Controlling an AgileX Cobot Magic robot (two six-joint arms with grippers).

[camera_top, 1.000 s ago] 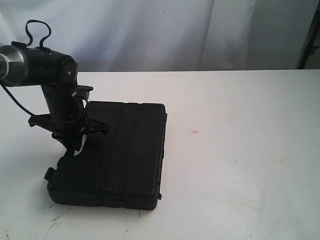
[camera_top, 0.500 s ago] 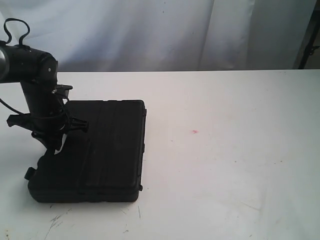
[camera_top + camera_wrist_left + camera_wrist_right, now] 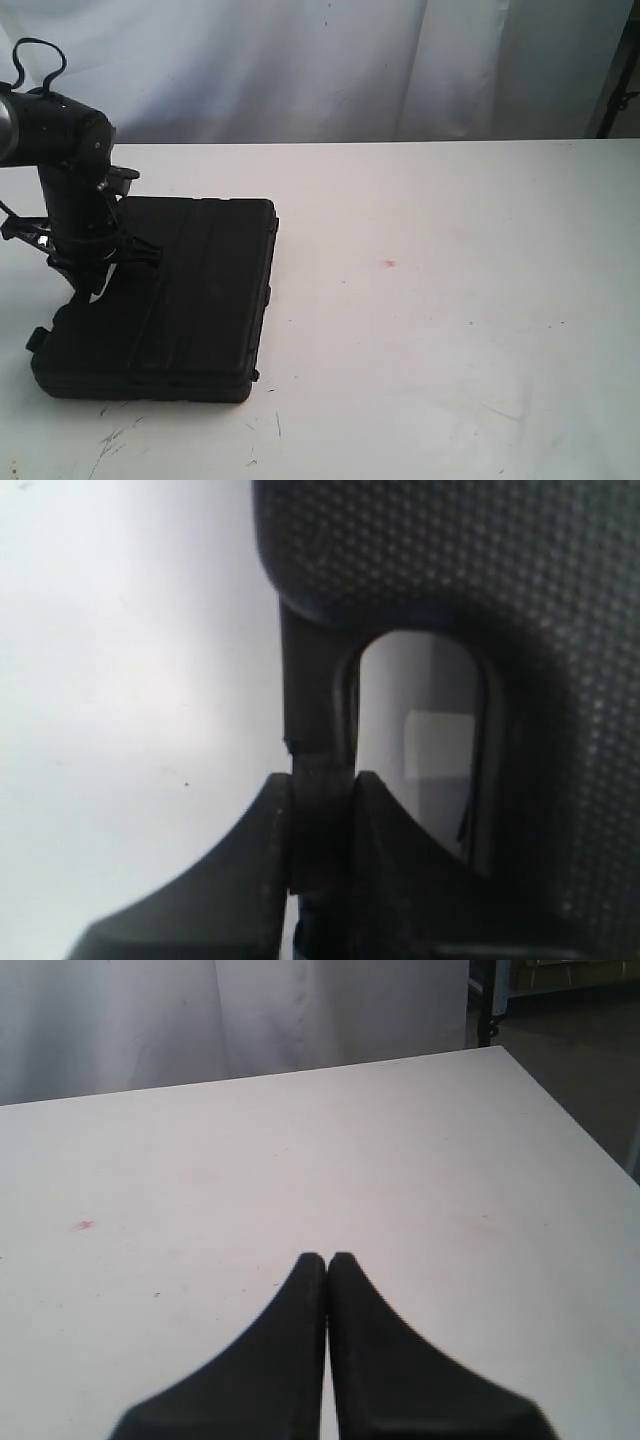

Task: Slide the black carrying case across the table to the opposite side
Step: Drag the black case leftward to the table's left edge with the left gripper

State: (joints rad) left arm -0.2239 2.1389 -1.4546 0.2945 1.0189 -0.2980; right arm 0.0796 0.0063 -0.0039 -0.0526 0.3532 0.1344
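Note:
The black carrying case [image 3: 170, 300] lies flat on the white table [image 3: 450, 300], near its left side. Its dimpled shell [image 3: 480, 590] fills much of the left wrist view, with the handle bar [image 3: 312, 720] running beside an oval opening. My left gripper [image 3: 320, 790] is shut on that handle bar, one finger on each side. In the exterior view the left gripper [image 3: 88, 285] points down at the case's left edge. My right gripper [image 3: 327, 1260] is shut with nothing in it, hovering over bare table; the right arm does not show in the exterior view.
A small red mark [image 3: 389, 264] sits mid-table. Dark scuffs [image 3: 110, 440] lie by the front edge, left. White curtain [image 3: 320, 60] hangs behind the table. The table's right corner [image 3: 498, 1050] borders dark floor and a metal stand [image 3: 490, 1000].
The left arm has dragged the case leftward across the table by its handle, about sixty pixels over the second. The grip stays shut.

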